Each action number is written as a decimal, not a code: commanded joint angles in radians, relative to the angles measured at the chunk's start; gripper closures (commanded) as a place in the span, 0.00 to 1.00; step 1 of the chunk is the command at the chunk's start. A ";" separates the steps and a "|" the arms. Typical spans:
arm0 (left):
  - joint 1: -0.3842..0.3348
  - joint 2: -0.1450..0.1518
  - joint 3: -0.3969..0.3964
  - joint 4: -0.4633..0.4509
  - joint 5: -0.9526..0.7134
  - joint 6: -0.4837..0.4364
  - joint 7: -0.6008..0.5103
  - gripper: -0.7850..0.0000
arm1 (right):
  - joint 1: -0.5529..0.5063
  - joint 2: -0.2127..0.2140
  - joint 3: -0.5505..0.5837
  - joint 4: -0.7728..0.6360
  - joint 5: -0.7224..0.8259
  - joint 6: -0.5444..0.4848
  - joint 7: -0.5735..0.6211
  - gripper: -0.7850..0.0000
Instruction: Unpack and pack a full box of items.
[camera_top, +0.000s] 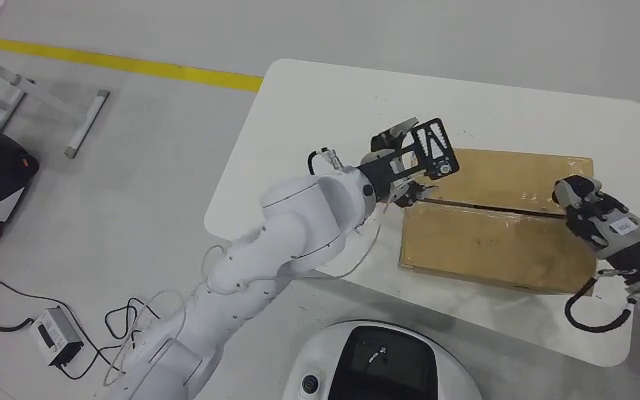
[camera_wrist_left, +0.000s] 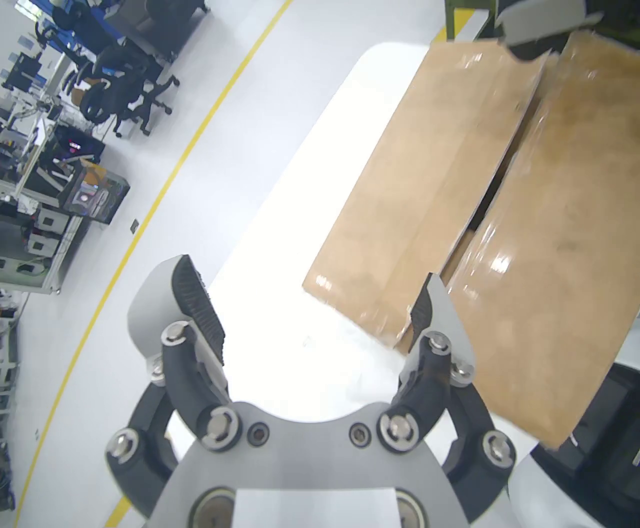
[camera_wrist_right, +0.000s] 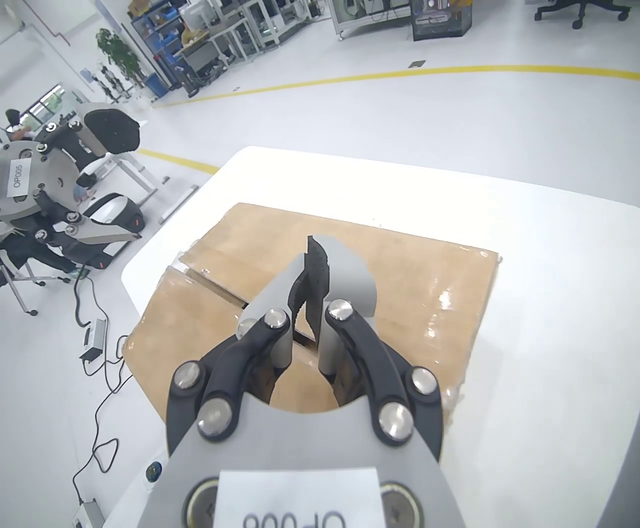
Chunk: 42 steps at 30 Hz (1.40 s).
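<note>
A brown cardboard box lies on the white table, its two top flaps folded down with a dark seam running lengthwise between them. My left gripper is open at the box's left end, one finger by the seam's end and the other over bare table. The box stretches away beyond that gripper. My right gripper hangs over the seam at the opposite end, shut well above the flaps, nothing visibly between its fingers.
Bare table surrounds the box on the far side and to the left; its front edge runs close to the box. On the floor are a yellow line, a metal stand foot and cables with a power brick.
</note>
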 joint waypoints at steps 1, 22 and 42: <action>0.051 0.010 -0.057 -0.040 -0.026 -0.018 -0.058 0.00 | 0.010 -0.001 -0.013 0.006 0.003 -0.007 0.000 1.00; 0.369 0.037 -0.154 -0.120 -0.052 0.021 -0.077 0.00 | 0.051 0.000 -0.087 0.049 0.001 -0.046 0.008 1.00; 0.359 0.018 -0.036 0.051 0.127 0.190 0.137 0.00 | 0.044 -0.005 -0.161 0.085 -0.025 -0.032 0.001 1.00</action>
